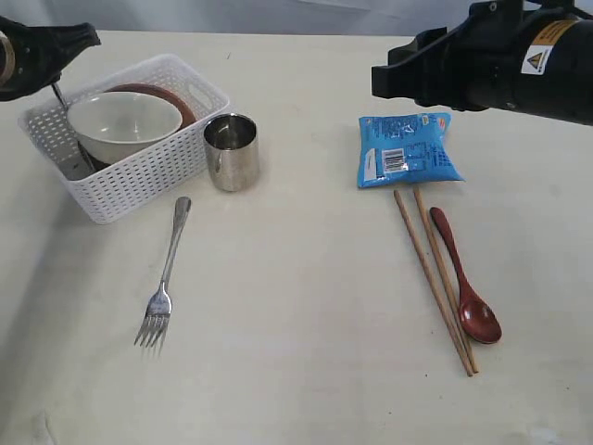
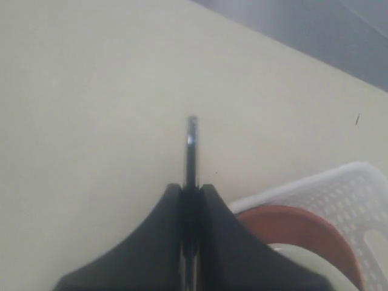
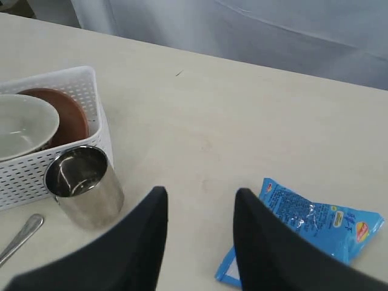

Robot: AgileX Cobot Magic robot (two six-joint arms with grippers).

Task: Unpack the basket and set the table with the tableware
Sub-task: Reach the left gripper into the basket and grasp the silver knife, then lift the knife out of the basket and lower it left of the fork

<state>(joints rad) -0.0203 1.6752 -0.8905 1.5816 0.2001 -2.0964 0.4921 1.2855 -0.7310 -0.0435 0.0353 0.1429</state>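
Observation:
The white lattice basket stands at the back left of the table. It holds a cream bowl and a brown saucer behind the bowl. My left gripper hovers over the basket's far left corner, shut on the thin steel knife. The knife's lower end reaches down inside the basket. The steel cup stands just right of the basket, and the fork lies in front of it. Chopsticks and a reddish-brown spoon lie at the right. My right gripper hangs open and empty above the table.
A blue snack packet lies behind the chopsticks, under the right arm. The cup stands close against the basket's right wall. A pale curtain runs behind the table's far edge.

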